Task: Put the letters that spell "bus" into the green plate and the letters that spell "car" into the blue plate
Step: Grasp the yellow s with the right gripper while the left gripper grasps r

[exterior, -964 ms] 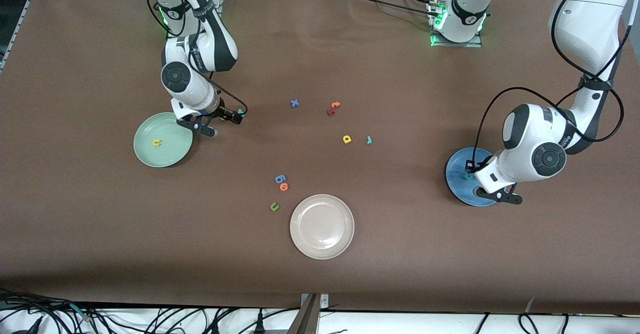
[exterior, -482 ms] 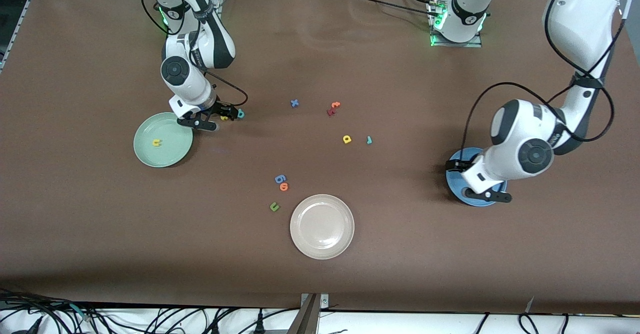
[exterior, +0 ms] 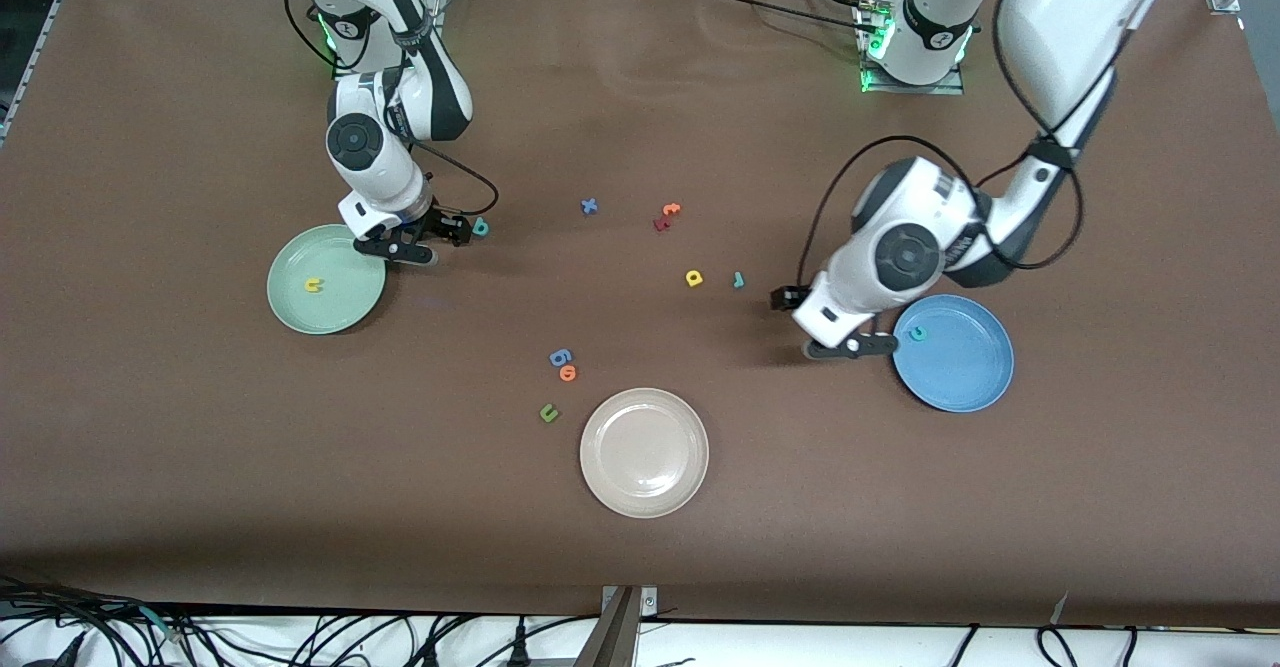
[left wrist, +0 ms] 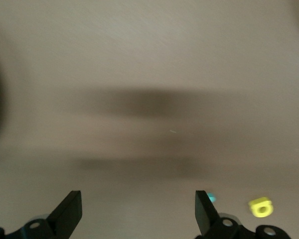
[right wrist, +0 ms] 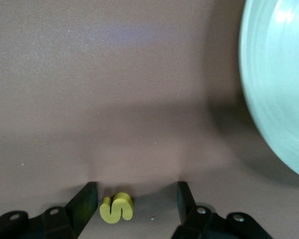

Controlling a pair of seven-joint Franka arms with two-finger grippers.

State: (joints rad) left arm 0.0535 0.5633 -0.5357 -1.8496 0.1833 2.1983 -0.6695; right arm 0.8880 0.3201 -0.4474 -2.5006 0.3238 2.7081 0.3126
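Left gripper (exterior: 820,325) moved off blue plate (exterior: 965,372), yellow "s" (right wrist: 116,208) between right gripper (right wrist: 134,200) jaws

even light, left wrist blurred

A robotics lab: brown-covered table (exterior: 640,547), aluminium framing, tangled cables (exterior: 300,637)

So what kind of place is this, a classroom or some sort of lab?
Most likely a robotics lab bench. Two arms are bolted along a table under a brown cover, loose cables hang off its near edge, and foam letters and three plates are laid out like a sorting test, such as the green plate.
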